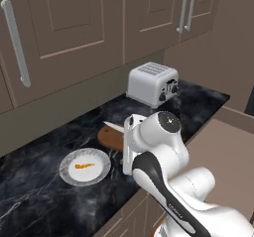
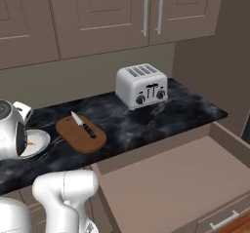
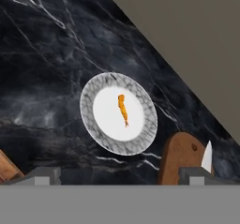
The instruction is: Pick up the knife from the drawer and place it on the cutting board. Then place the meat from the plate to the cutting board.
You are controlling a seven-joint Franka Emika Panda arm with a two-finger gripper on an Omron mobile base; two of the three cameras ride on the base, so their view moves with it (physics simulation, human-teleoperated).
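Knife (image 2: pixel 83 125): lies on the board (image 2: pixel 80 134), first step apparently done. Meat (image 3: pixel 123 109): on the plate (image 3: pixel 89 110), beside the board on the desk (image 2: pixel 185 110), awaiting pickup. End effector (image 3: pixel 119 175): fingers apart, empty, high over the plate, likely lining up. Drawer (image 2: pixel 185 178): open, bare in the right base view; the hand view shows the meat's lie.

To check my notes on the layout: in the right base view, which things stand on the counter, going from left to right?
plate → cutting board, with the knife lying on it → toaster.
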